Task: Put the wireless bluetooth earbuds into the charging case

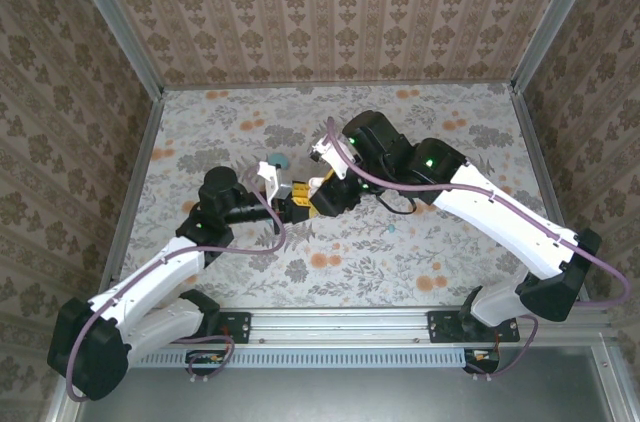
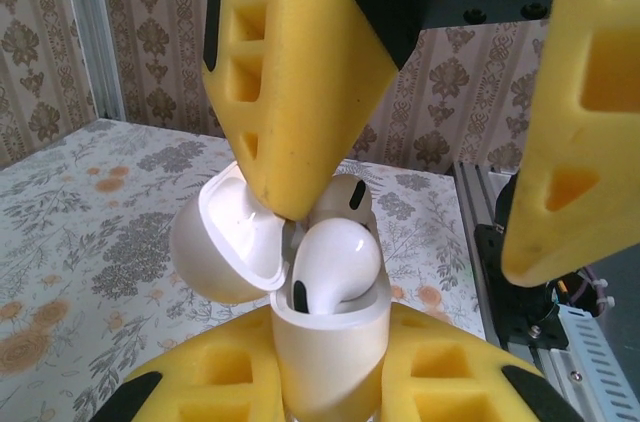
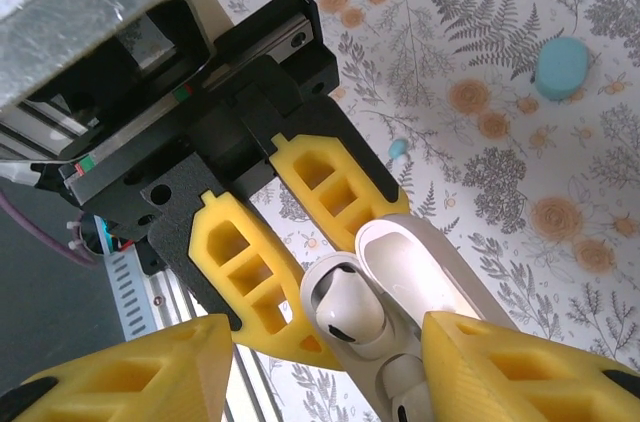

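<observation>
Risks. Right gripper (image 2: 410, 242) hangs spread over the open charging case (image 2: 330, 327). One yellow finger tip is down at the lid hinge, mid frame in the left wrist view; touching or just off it, can't tell. If that finger drags sideways, it likely knocks the lid (image 2: 225, 242) onto the earbud or twists the case in the other gripper's hold. Case is held only by foam pads low on its body, so a push from above could tip it or slide it out. Front earbud (image 2: 335, 257) sits with its head above the rim and looks not fully home. A bump could pop it out, and the lid probably won't close over it. Rear earbud (image 2: 345, 197) stands behind it, also in the case; depth hard to judge.

End effectors. Left gripper (image 2: 335, 387), bottom of the left wrist view, is pressed onto the case from both sides, holding it upright with the lid swung to frame left. Right gripper: jaws wide apart, nothing pinched between them.

Table (image 1: 450, 142): teal oval (image 3: 560, 67) upper right of the right wrist view, tiny teal piece (image 3: 398, 149) near centre. Both loose, well apart from the case.
</observation>
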